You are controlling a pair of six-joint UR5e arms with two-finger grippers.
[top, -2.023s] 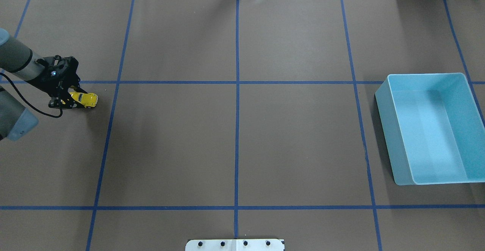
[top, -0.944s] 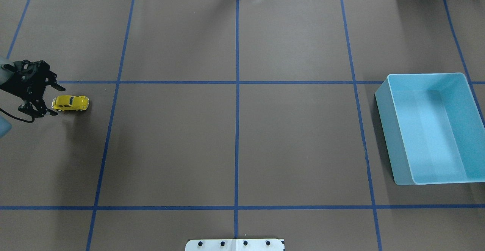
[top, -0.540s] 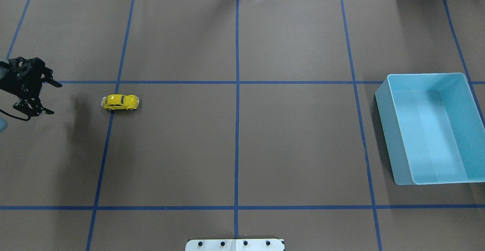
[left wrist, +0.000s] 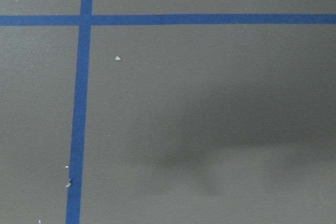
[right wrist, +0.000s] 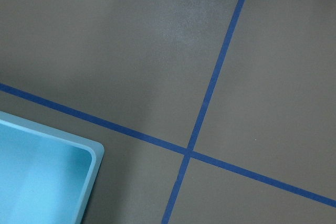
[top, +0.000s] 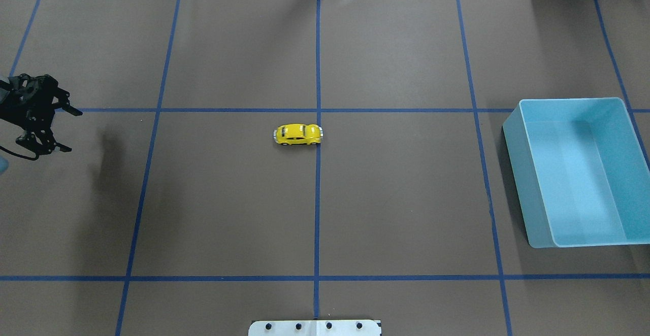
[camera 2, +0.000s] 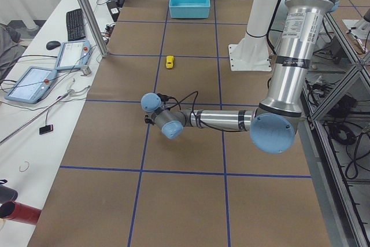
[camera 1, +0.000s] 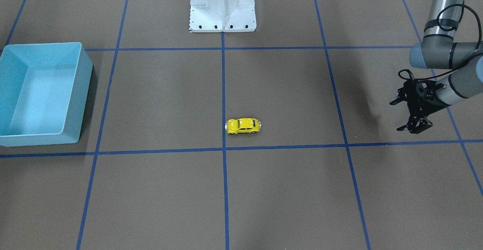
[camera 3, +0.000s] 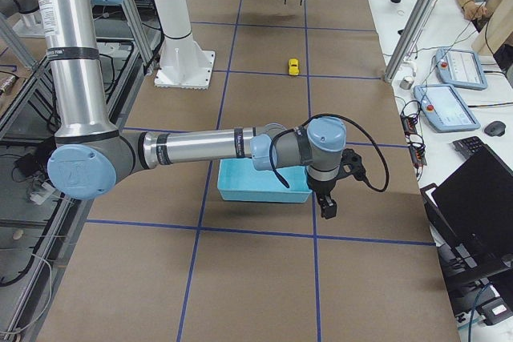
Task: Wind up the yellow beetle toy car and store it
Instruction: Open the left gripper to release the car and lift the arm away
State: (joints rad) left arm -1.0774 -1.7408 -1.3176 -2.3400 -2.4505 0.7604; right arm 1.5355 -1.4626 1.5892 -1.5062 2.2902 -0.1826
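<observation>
The yellow beetle toy car (top: 298,134) stands free on its wheels on the brown table, just left of the centre tape line; it also shows in the front view (camera 1: 244,125). My left gripper (top: 75,131) is open and empty at the far left edge, well away from the car; it shows in the front view (camera 1: 395,116) too. My right gripper (camera 3: 329,211) shows only in the right side view, beside the light blue bin (top: 571,100), and it is open. The bin is empty.
The light blue bin (camera 1: 41,44) sits at the table's right end, and its corner (right wrist: 52,182) shows in the right wrist view. The white robot base plate (camera 1: 222,8) is at the near middle edge. Blue tape lines grid the table.
My left gripper let go of the car and drew back to the left. The car has rolled right, from beside the gripper to the centre line.
</observation>
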